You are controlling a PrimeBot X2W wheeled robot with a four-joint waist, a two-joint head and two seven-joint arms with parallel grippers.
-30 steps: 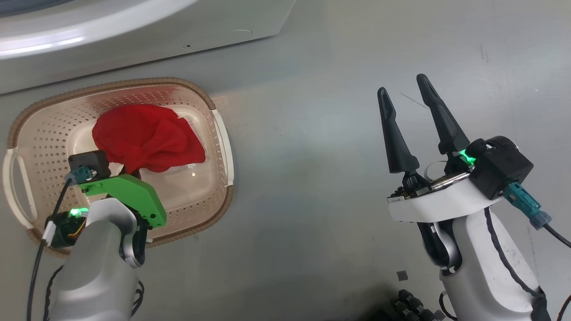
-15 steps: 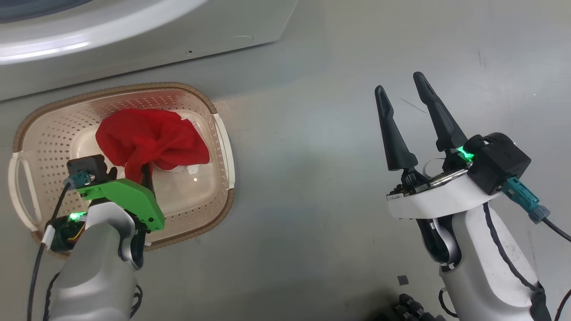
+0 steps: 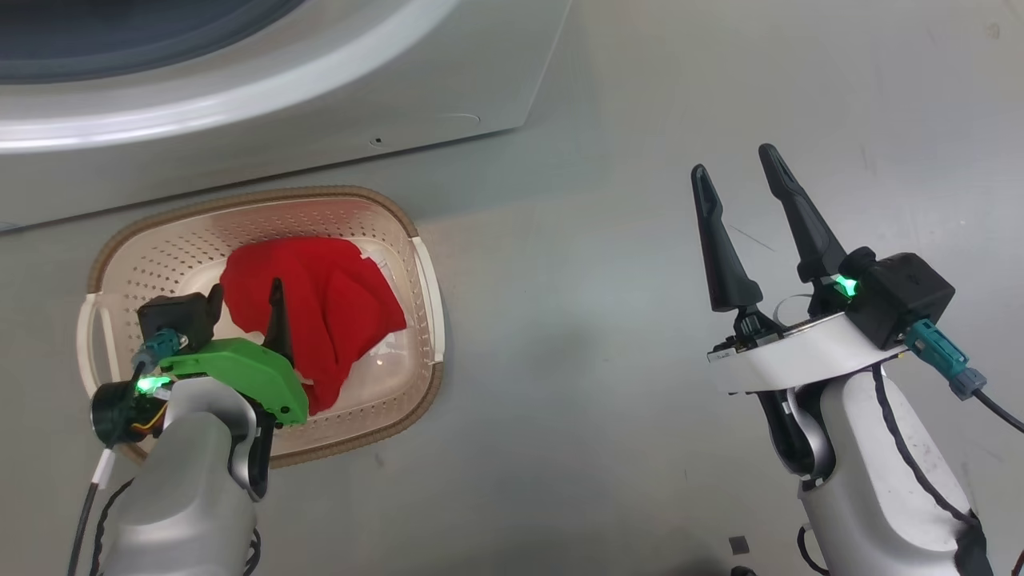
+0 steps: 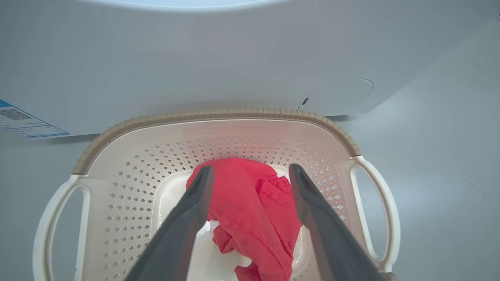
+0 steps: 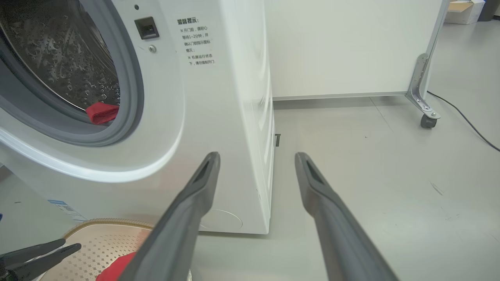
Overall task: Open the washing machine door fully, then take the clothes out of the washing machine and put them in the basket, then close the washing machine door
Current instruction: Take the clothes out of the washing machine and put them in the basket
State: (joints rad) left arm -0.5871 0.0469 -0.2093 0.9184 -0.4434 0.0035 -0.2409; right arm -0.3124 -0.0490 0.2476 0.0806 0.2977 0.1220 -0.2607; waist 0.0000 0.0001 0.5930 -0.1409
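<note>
The cream basket [image 3: 256, 194] stands on the floor right in front of the white washing machine [image 3: 240, 104]. Red clothes [image 3: 336, 312] lie loose inside it. Above them my left gripper [image 3: 244, 308] hangs open, its fingers apart over the red clothes [image 4: 250, 203] and gripping nothing in the left wrist view. My right gripper [image 3: 736, 164] stands open and empty over bare floor to the right. In the right wrist view the steel drum [image 5: 58, 58] is open, and another red piece [image 5: 102, 112] lies at its mouth on the grey seal. The washing machine door is out of view.
Grey floor [image 3: 560, 320] stretches between the basket and my right arm. A white partition on a castor [image 5: 427, 117] stands behind the machine's right side, with a cable [image 5: 468, 125] on the floor beside it. A blue sticker [image 4: 23, 123] marks the machine's lower front.
My left gripper has opened and let go of the red clothes, which have settled in the basket. The head camera has shifted, so more of the machine shows. The right arm has barely moved.
</note>
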